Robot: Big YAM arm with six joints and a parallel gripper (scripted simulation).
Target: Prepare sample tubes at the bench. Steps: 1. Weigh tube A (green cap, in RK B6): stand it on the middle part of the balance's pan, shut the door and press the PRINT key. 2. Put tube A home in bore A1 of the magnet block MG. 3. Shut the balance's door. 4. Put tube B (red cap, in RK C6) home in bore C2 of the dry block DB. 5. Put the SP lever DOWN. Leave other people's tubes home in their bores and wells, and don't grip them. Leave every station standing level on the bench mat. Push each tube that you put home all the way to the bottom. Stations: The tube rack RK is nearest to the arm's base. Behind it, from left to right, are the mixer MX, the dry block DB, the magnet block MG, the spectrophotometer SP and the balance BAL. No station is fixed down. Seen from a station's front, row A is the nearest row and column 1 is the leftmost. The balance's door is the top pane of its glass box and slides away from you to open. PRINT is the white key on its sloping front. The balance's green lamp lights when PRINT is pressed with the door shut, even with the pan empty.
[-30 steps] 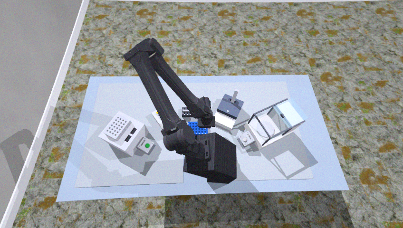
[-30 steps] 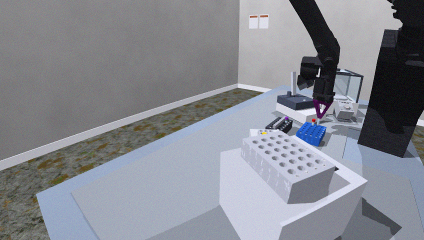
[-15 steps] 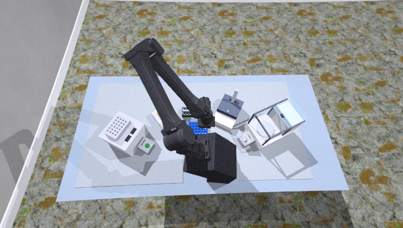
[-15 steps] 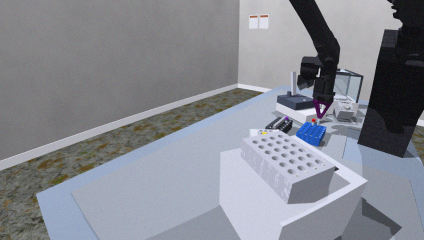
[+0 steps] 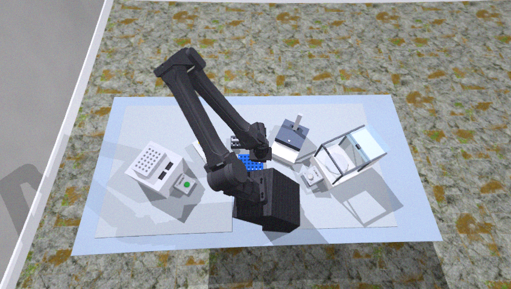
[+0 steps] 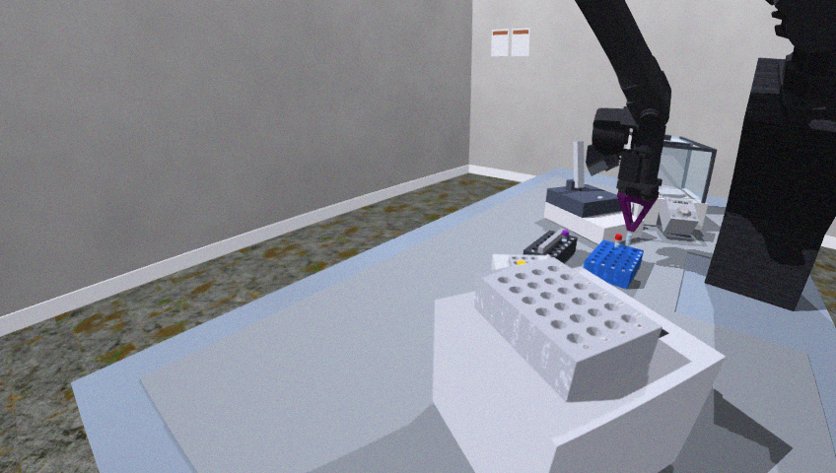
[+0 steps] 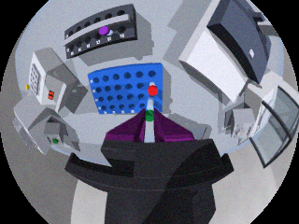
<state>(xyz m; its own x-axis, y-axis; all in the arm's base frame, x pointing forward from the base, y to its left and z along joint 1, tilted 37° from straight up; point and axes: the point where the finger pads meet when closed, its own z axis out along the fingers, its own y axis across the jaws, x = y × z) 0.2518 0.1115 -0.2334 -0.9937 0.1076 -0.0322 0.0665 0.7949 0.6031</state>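
The end effector (image 5: 260, 156) (image 6: 631, 229) (image 7: 149, 112) is closed on green-capped tube A (image 6: 628, 238) (image 7: 149, 116), held at the cap over the blue rack (image 5: 250, 163) (image 6: 611, 264) (image 7: 119, 94); whether its base clears the bore cannot be determined. Red-capped tube B (image 6: 618, 237) (image 7: 152, 91) stands in the rack, just beside. Toward the right edge of the tabletop (image 5: 417, 225) (image 6: 125, 374) (image 7: 39, 61), the balance (image 5: 333, 182) (image 6: 713, 169) (image 7: 277, 127) has its door (image 5: 370, 140) open.

- Two wall sheets (image 6: 500, 42), side by side, orange-red band atop each.
- Purple-capped tube (image 6: 565, 234) (image 7: 104, 31), seated in a bore.
- Mixer (image 5: 153, 186) (image 6: 498, 363): pale, holed block on top. Green button (image 5: 187, 184) (image 7: 55, 141) just beside.
- Mottled floor (image 5: 322, 46) (image 6: 193, 275), grey with rust patches.
- White skirting (image 5: 72, 89) (image 6: 235, 236).
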